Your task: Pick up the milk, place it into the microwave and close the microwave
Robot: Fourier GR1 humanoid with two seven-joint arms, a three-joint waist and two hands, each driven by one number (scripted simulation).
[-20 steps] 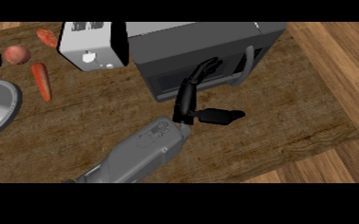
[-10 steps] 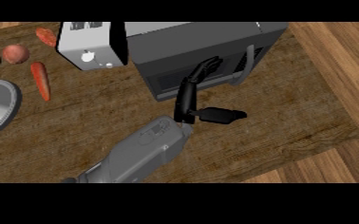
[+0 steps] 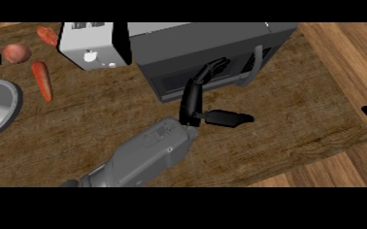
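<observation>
Head view, steep down on a wooden counter [image 3: 86,126]. One grey forearm comes in from the lower left-centre, ending in a black hand [image 3: 192,102] — which arm it is cannot be told from this view alone, though it reads as the left hand. Its fingers [image 3: 211,70] are stretched out nearly straight, tips touching the dark door [image 3: 208,77] of the microwave [image 3: 208,43]; thumb [image 3: 228,119] sticks out sideways to the right, holding nothing. Door looks shut flat against the grey microwave body, with its pale vertical handle [image 3: 252,68] just right of the fingertips. Milk not visible anywhere on the counter — cannot tell where it is, possibly hidden behind the door. Just left of the microwave, a white-and-black toaster-like appliance [image 3: 90,46]. Further left: an orange carrot [image 3: 41,80] lying lengthwise, a round reddish vegetable [image 3: 16,53] above it, another reddish piece [image 3: 47,35] near the top edge. Rim of a grey plate or bowl [image 3: 8,104] cut by the left edge. Tiny dark bit at the right edge [image 3: 364,110], too small to tell.
</observation>
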